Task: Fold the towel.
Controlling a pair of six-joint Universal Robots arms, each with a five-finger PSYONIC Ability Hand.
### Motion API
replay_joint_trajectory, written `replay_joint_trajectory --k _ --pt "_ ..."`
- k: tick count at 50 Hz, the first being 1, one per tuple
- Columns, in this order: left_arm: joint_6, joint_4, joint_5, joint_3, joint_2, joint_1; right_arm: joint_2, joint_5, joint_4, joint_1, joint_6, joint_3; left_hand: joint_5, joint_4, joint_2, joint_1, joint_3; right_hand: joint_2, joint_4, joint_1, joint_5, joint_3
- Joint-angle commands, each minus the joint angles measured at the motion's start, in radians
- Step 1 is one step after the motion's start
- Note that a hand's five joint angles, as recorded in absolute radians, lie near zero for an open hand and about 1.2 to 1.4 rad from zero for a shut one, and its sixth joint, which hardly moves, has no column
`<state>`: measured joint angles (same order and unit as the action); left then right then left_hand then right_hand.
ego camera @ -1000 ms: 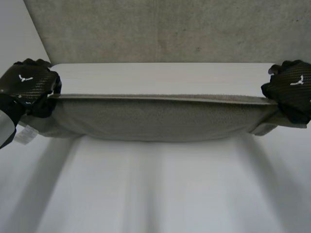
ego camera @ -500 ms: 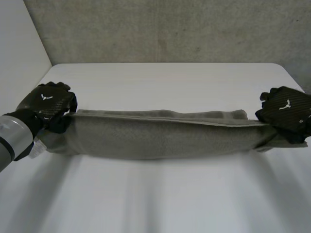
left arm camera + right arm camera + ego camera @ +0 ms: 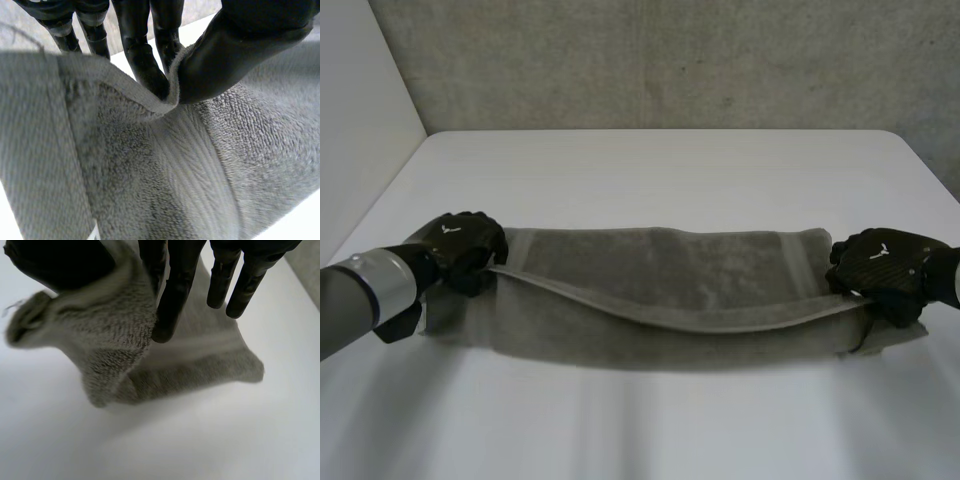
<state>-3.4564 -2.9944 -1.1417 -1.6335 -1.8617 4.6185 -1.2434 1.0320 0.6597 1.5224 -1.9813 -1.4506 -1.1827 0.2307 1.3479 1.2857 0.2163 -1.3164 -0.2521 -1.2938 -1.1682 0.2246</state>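
The towel (image 3: 660, 270), a grey-green terry cloth, lies stretched across the middle of the white table (image 3: 650, 170) from 9 o'clock to 3 o'clock in the head view. Its far layer lies flat on the tabletop. A nearer edge is raised at both ends and sags in a shallow curve between them, toward 6 o'clock. The left hand (image 3: 460, 245) sits at the towel's 9 o'clock end, at the end of the grey left arm (image 3: 365, 295) that comes in from about 8 o'clock. In the left wrist view its fingers (image 3: 145, 65) and thumb (image 3: 235, 55) close together on a thin hem of the cloth and pinch it into a small ridge, while the rest of the towel (image 3: 175, 175) spreads out under the palm. The right hand (image 3: 880, 265) sits at the 3 o'clock end, on the corner there. In the right wrist view its thumb (image 3: 60, 265) and fingers (image 3: 172, 295) clamp a bunched corner of the towel (image 3: 115, 340), which hangs from the grip and folds over itself above the table (image 3: 200, 440). Both hands therefore grasp the cloth, one at each short end, well apart from each other. A woven band crosses the towel near the right hand's end. A rough grey wall (image 3: 670, 60) stands beyond the table's far edge, at 12 o'clock.
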Motion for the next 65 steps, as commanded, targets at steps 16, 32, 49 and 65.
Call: replay_joint_trajectory --k 16,32,49,65 --pt "0.002 -0.04 -0.013 0.354 -0.352 -0.075 0.355 0.137 -0.224 0.165 -0.116 0.375 -0.039 -0.056 0.048 0.111 -0.042 -0.08 0.078 -0.102 -0.054 -0.05" --pt "0.002 -0.19 -0.11 0.443 -0.441 -0.082 0.499 0.191 -0.387 0.199 -0.117 0.483 -0.039 -0.056 0.048 0.111 -0.042 -0.08 0.078 -0.102 -0.054 -0.05" --pt "0.002 -0.25 -0.112 0.491 -0.508 -0.112 0.547 0.203 -0.518 0.199 -0.168 0.513 -0.039 -0.056 0.048 0.111 -0.042 -0.08 0.078 -0.102 -0.054 -0.05" --pt "0.0 -0.311 -0.118 0.489 -0.522 -0.129 0.573 0.244 -0.586 0.22 -0.191 0.506 1.026 -0.056 -1.017 -0.955 -0.042 1.142 0.078 1.119 1.168 -0.05"
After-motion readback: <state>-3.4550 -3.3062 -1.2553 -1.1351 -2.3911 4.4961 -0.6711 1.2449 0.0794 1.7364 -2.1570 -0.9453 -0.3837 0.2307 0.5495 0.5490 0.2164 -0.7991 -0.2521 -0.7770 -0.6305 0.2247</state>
